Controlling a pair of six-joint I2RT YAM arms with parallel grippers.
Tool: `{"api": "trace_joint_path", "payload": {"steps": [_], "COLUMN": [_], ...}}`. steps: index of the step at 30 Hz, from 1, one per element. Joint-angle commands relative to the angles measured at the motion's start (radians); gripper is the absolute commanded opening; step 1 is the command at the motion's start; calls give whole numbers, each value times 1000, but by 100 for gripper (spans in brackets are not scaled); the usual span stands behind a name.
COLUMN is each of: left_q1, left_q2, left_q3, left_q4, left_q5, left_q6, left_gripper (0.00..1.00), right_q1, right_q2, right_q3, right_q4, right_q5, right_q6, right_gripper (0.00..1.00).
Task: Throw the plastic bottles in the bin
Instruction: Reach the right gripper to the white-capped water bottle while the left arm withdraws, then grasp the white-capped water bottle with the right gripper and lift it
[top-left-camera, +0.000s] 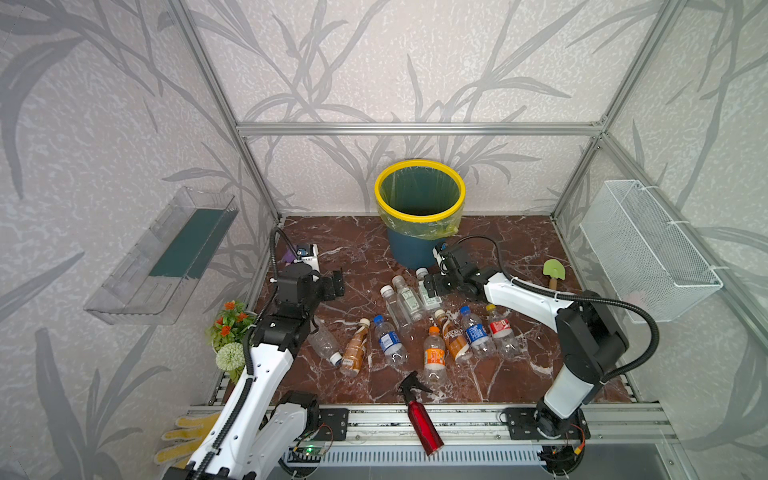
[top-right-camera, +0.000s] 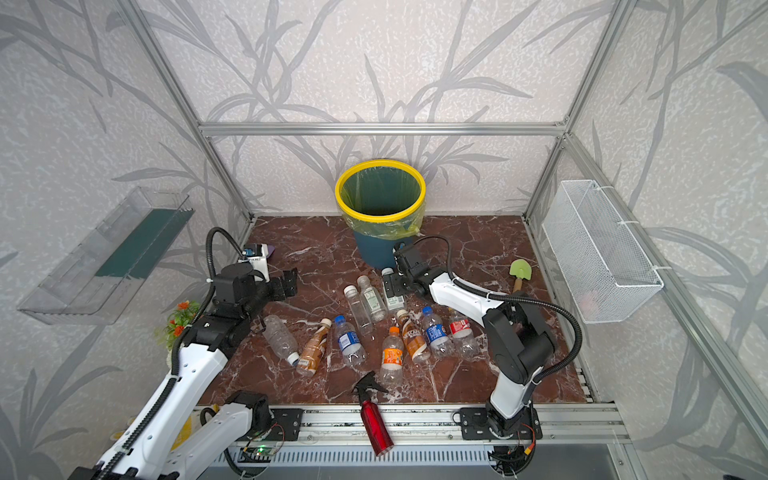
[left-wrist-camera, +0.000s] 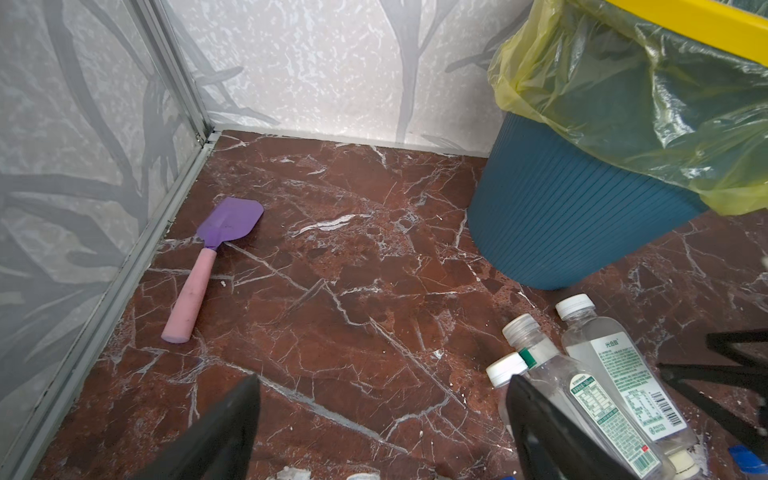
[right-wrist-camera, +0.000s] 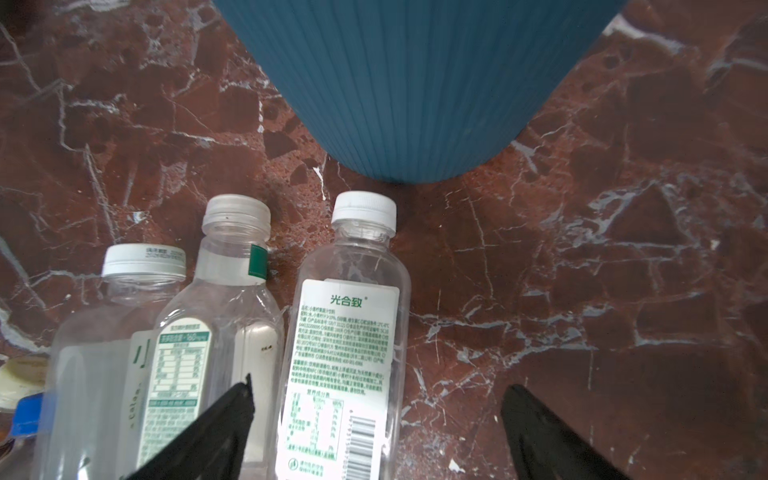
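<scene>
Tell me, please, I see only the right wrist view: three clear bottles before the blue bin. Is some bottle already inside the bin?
Observer: In both top views no bottle shows inside the bin.
Operator: Where is the left gripper?
Observer: The left gripper hangs over bare floor left of the bottles, jaws open, holding nothing.
Operator: What lies at the front?
Observer: A red spray bottle, across the front rail.

The place is presenting as a robotics lab test cell. An aluminium profile frame is enclosing it, with leaf-print wall panels and a marble-pattern tabletop lining the inside. The left arm and right arm are standing bolted to a slotted rail beside an exposed circuit board.
</scene>
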Motion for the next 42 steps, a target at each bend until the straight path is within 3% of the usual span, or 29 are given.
{"api": "trace_joint_path", "payload": {"steps": [1, 15, 22, 29, 33, 42], "left_q1": [8, 31, 38, 40, 39, 40], "left_q2": [3, 32, 43, 45, 47, 75], "left_q3": [-15, -24, -24, -24, -24, -9], "left_q4": [30, 53, 56, 56, 56, 33], "left_q5": [21, 52, 67, 73, 76, 88], "left_q6": [-34, -61, -65, -66, -66, -63], "left_gripper": [91, 89, 89, 88, 87, 86], "right_q1": [15, 17, 11, 6, 1, -4], "right_q2": [49, 182, 197, 177, 175, 75], "right_q3": [46, 118, 144, 124, 111, 40], "right_q4": [-63, -79, -157, -178, -165, -97], "right_q5": [-8, 11, 68, 119, 117, 134], "right_q6": [-13, -7, -39, -74, -80, -62], "right_gripper": [94, 92, 78, 75, 65, 63]}}
